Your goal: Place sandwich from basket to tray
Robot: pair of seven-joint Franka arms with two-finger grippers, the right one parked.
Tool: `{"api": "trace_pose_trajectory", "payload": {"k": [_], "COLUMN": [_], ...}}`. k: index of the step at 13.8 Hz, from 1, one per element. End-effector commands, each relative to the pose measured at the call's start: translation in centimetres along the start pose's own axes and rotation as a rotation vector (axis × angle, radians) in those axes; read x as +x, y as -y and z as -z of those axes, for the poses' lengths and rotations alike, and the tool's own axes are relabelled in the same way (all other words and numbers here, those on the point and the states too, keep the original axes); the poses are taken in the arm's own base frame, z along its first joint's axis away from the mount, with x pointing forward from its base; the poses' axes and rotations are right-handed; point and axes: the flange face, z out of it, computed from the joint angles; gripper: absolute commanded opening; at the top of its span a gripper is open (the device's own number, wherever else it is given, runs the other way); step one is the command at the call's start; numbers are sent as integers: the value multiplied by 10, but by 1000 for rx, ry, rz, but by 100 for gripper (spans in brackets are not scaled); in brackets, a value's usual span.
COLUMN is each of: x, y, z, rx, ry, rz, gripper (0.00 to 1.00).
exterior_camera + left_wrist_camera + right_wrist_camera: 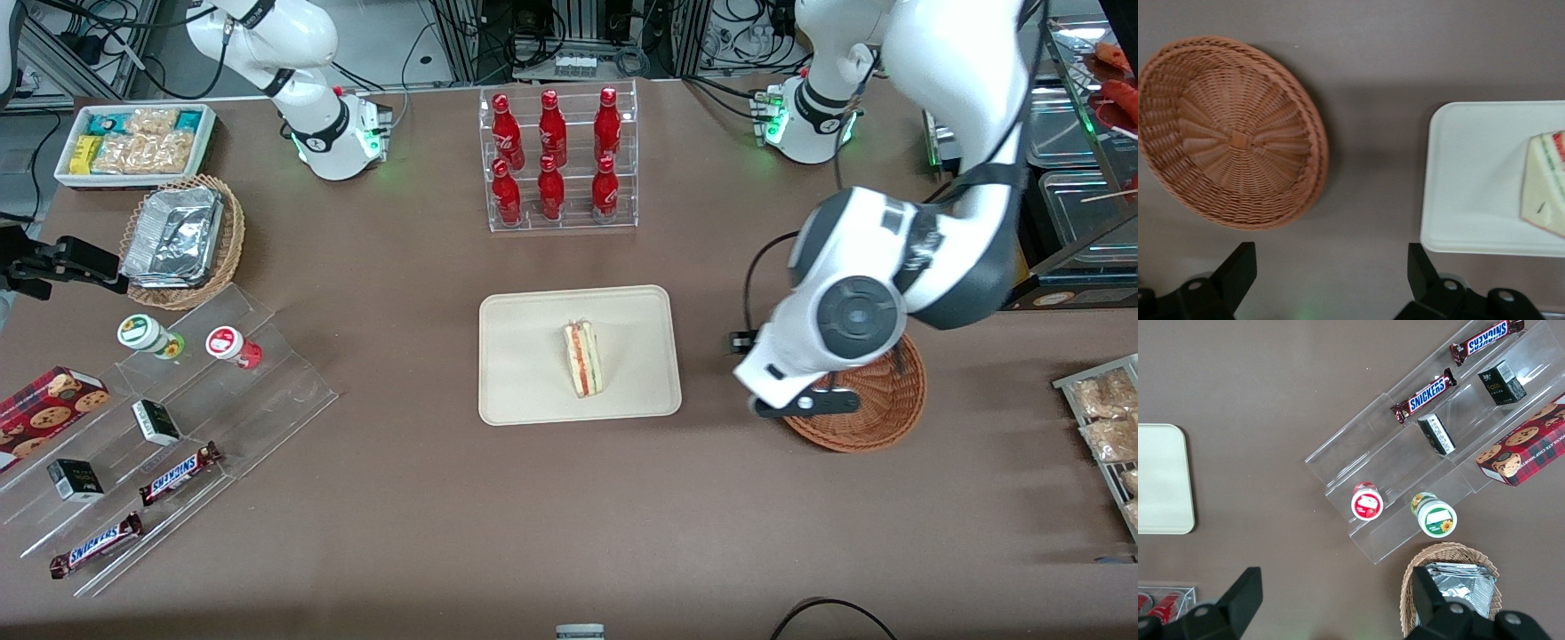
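Note:
The sandwich (582, 360) lies on the cream tray (533, 356), near its middle, filling layers showing. The round reddish-brown basket (880, 409) stands beside the tray toward the working arm's end and is empty. My left gripper (1331, 267) hangs above the bare table between basket and tray, open and holding nothing, its black fingers (1238, 267) spread wide. In the front view the arm's wrist (827, 356) covers part of the basket. The left wrist view shows the empty basket (1231, 133), the tray's end (1471, 173) and a corner of the sandwich (1545, 183).
A clear rack of red bottles (558, 160) stands farther from the front camera than the tray. Toward the parked arm's end are a white snack bin (133, 142), a tan basket with foil trays (182, 240) and an acrylic stepped shelf (178, 427). Snack packets (1107, 427) lie at the working arm's end.

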Motion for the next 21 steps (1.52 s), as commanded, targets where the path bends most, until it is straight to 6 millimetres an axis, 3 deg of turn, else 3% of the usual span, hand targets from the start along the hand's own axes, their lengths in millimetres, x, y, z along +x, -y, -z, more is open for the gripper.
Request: {"api": "trace_pose_trajectory", "payload": {"k": [1,2,4,6,12,16,21], "x": [-21,-24,-33,-41,-90,-126,-155], "y": [40,54,61,93,119,145,185], "z": [10,11,14,18,40,69,94], "rx": [-5,-7,-1,-19,-23,-11,-21], "ry": [4,7,9,12,-1,19,18], "rz": [-40,-36,-56,-19,-92,-108,-52], "gripper": [100,100,100,100,100,100,100]}}
